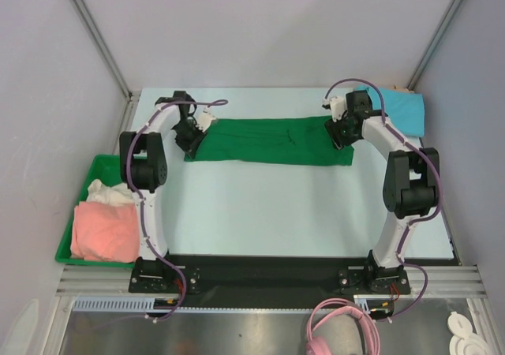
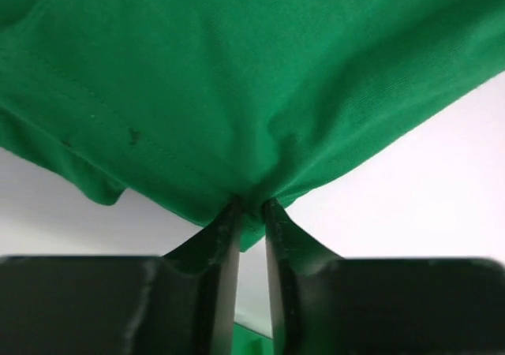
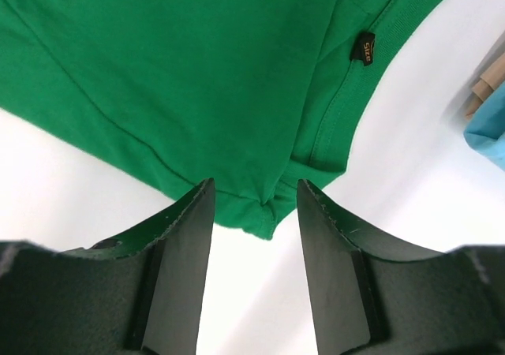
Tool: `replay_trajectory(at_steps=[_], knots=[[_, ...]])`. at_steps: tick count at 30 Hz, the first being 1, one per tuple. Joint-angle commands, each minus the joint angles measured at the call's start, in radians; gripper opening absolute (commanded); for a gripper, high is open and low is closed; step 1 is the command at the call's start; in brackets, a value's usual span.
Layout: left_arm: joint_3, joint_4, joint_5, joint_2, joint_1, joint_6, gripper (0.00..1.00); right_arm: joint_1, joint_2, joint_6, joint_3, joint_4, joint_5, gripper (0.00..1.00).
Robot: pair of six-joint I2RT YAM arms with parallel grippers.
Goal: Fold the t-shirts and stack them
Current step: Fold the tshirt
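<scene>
A green t-shirt lies folded into a long strip across the far part of the table. My left gripper is at its left end; in the left wrist view the gripper is shut on a pinch of the green cloth. My right gripper is at the shirt's right end; in the right wrist view it is open, its fingers either side of a corner of the shirt, not gripping it. A folded blue t-shirt lies at the far right.
A green bin at the left edge holds a pink shirt and a white one. The blue shirt's edge shows in the right wrist view. A black strip runs along the near edge.
</scene>
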Motion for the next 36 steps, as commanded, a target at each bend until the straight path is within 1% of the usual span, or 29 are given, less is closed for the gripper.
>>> replay_trajectory(at_steps=[1,4,5,7,8,9,11,12,17,19,23,31,34,35,36], knots=[[-0.121,0.034,-0.036,0.015,-0.006,-0.008,0.22,-0.016,0.051,0.019,0.058,0.027,0.002,0.51],[-0.171,0.080,-0.045,0.006,-0.015,-0.027,0.16,-0.038,0.119,0.042,0.121,0.022,-0.001,0.52],[-0.179,0.086,-0.048,0.006,-0.018,-0.024,0.09,-0.041,0.145,0.047,0.167,0.021,-0.003,0.53],[-0.211,0.100,-0.053,0.004,-0.024,-0.019,0.00,-0.053,0.171,0.051,0.205,0.027,0.000,0.54],[-0.224,0.112,-0.054,0.000,-0.030,-0.022,0.00,-0.065,0.199,0.059,0.236,0.036,0.006,0.58],[-0.234,0.118,-0.054,-0.005,-0.032,-0.024,0.00,-0.073,0.214,0.070,0.260,0.041,0.013,0.61],[-0.262,0.132,-0.056,-0.011,-0.035,-0.036,0.00,-0.082,0.252,0.085,0.303,0.038,0.010,0.62],[-0.270,0.131,-0.056,-0.016,-0.035,-0.040,0.01,-0.085,0.281,0.087,0.340,0.038,0.011,0.65],[-0.319,0.125,-0.045,-0.060,-0.039,-0.057,0.00,-0.086,0.341,0.105,0.408,0.047,0.019,0.76],[-0.348,0.120,-0.042,-0.085,-0.044,-0.065,0.00,-0.087,0.357,0.108,0.425,0.047,0.011,0.77],[-0.389,0.125,-0.037,-0.120,-0.053,-0.080,0.00,-0.086,0.383,0.111,0.440,0.048,0.009,0.78],[-0.449,0.115,-0.040,-0.177,-0.084,-0.097,0.00,-0.092,0.472,0.128,0.527,0.048,-0.009,0.79],[-0.458,0.105,-0.039,-0.194,-0.087,-0.105,0.00,-0.089,0.501,0.119,0.557,0.033,-0.029,0.73],[-0.460,0.100,-0.040,-0.197,-0.090,-0.108,0.00,-0.087,0.506,0.110,0.563,0.030,-0.036,0.67],[-0.468,0.097,-0.041,-0.207,-0.090,-0.109,0.00,-0.086,0.516,0.105,0.572,0.018,-0.053,0.63]])
